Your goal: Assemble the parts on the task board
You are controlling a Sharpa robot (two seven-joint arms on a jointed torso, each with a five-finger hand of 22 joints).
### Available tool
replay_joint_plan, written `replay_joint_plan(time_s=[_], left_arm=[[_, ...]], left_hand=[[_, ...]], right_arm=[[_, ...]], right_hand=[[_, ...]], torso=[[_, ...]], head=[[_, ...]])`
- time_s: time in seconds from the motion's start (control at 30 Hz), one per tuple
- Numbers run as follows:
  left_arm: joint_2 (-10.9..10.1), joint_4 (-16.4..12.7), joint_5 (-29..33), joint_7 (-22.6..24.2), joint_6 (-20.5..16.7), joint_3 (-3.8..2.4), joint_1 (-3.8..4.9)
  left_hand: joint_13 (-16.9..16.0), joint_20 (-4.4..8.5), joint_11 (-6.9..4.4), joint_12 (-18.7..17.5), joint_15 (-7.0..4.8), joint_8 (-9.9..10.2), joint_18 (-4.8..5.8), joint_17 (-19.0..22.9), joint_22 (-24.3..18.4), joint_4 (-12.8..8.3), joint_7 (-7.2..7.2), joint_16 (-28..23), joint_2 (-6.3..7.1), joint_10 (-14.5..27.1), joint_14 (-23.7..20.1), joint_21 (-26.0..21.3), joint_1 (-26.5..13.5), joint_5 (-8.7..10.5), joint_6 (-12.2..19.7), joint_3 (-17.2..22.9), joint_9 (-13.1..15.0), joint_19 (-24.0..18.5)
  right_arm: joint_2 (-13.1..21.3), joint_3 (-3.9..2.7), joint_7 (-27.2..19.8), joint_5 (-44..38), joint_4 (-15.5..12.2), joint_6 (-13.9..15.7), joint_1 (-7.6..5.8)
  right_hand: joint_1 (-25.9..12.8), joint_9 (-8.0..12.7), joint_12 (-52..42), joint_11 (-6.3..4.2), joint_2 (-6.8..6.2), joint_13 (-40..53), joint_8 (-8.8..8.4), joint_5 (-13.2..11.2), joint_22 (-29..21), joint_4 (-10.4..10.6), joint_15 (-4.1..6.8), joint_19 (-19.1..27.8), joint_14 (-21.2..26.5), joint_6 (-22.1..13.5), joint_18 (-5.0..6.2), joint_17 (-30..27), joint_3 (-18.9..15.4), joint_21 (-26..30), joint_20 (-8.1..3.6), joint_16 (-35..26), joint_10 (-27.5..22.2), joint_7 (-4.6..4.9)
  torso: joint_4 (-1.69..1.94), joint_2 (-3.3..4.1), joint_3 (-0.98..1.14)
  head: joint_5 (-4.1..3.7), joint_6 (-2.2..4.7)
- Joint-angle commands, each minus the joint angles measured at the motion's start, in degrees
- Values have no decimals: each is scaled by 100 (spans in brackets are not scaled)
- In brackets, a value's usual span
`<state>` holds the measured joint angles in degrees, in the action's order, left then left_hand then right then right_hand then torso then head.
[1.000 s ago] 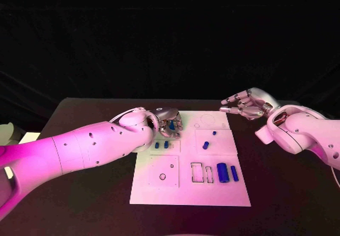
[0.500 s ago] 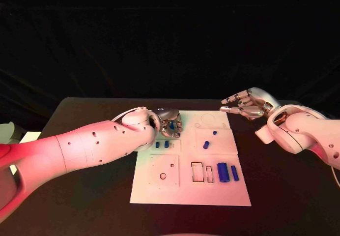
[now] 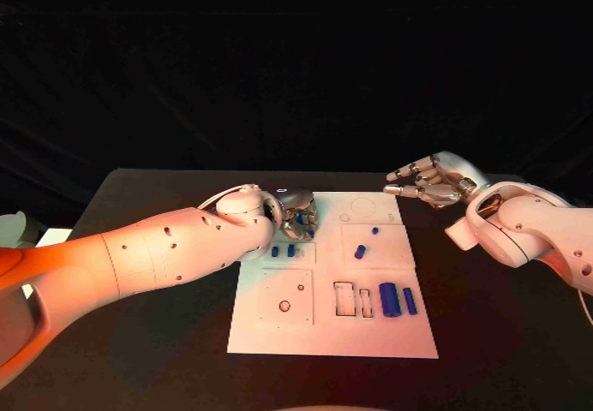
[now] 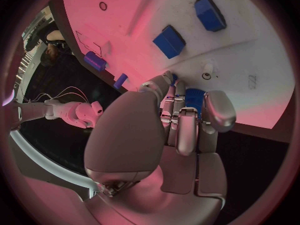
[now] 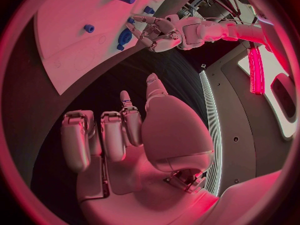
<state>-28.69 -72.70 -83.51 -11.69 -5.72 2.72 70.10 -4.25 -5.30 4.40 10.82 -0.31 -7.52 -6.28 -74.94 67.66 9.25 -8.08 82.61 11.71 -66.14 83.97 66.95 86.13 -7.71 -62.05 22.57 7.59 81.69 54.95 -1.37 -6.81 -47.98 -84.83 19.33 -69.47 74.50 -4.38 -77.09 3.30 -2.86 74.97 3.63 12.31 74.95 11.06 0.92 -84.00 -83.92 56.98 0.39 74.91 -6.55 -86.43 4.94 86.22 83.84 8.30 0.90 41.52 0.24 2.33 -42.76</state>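
The white task board (image 3: 332, 330) lies in the middle of the table. My left hand (image 3: 294, 214) hovers low over the board's far left part and pinches a small blue part (image 4: 194, 96) between its fingertips. Two small blue parts (image 3: 282, 252) lie just in front of that hand. Another blue part (image 3: 360, 252) and a tiny one (image 3: 374, 230) sit in the middle right field. Two larger blue cylinders (image 3: 397, 300) lie near the right edge. My right hand (image 3: 430, 181) hangs beyond the board's far right corner, fingers loosely bent and apart, holding nothing (image 5: 125, 135).
Empty rectangular slots (image 3: 352, 300) and a round hole (image 3: 284, 306) mark the board's near half. The black table (image 3: 148, 342) stretches around the board on all sides. My left forearm (image 3: 161, 248) crosses the table's left side.
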Motion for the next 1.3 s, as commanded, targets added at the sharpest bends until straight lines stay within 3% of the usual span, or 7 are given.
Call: replay_joint_plan(time_s=[0.03, 0.53, 0.8, 1.0, 1.3], left_arm=[[24, 14, 42, -175, 301, 20, -23], [93, 113, 115, -137, 261, 22, -42], [66, 100, 126, -52, -126, 14, -64], [-43, -53, 237, 65, -495, -24, -75], [-330, -380, 531, 120, -742, -171, -75]], left_hand=[[13, 1, -13, -37, -16, 31, 79, -41, 24, -33, 14, 34, -84, -78, 295, 38, 3, 32, -77, 96, -13, 58], [7, 82, -131, -115, -113, -35, 110, -80, 223, -319, 107, 79, -235, -504, 315, 215, -13, 67, -481, 451, 1, 106], [25, 79, -96, -302, -87, 62, 137, -10, 335, -491, 54, 55, -189, -551, 304, 318, -101, 74, -490, 618, -40, 144], [24, 73, -89, -363, -85, 94, 159, 14, 430, -547, 51, 48, -170, -578, 302, 414, -146, 75, -503, 678, -55, 181], [24, 71, -85, -408, -83, 118, 161, 18, 446, -587, 47, 49, -161, -591, 303, 428, -173, 74, -510, 723, -65, 189]], right_arm=[[-7, 0, -54, -14, -3, -80, 4], [-9, 0, -54, -14, -11, -86, 4], [-10, 0, -59, -14, -9, -87, 4], [-18, 0, -67, -14, -2, -86, 5], [-17, 0, -70, -14, 9, -85, 8]], right_hand=[[15, -9, 41, 0, 40, 915, 16, 31, 908, -19, 6, -270, -454, -28, 113, 827, -32, 32, 12, -35, 89, -5], [22, -10, 44, 0, 48, 912, 16, 32, 908, -22, 6, -270, -455, -27, 113, 830, -36, 32, 12, -34, 88, -6], [22, -10, 44, 0, 48, 912, 16, 32, 908, -22, 6, -270, -455, -27, 113, 830, -36, 32, 12, -34, 88, -6], [22, -10, 44, 0, 48, 912, 16, 32, 908, -22, 6, -270, -455, -27, 113, 830, -36, 32, 12, -34, 88, -6], [22, -10, 44, 0, 48, 912, 16, 32, 908, -22, 6, -270, -455, -27, 113, 830, -36, 32, 12, -34, 88, -6]], torso=[[-1, -1, 0], [1, 2, 7], [1, -2, -3], [0, -3, -2], [10, -7, 4]], head=[[1, -4], [16, 9], [13, 18], [17, 20], [34, 40]])
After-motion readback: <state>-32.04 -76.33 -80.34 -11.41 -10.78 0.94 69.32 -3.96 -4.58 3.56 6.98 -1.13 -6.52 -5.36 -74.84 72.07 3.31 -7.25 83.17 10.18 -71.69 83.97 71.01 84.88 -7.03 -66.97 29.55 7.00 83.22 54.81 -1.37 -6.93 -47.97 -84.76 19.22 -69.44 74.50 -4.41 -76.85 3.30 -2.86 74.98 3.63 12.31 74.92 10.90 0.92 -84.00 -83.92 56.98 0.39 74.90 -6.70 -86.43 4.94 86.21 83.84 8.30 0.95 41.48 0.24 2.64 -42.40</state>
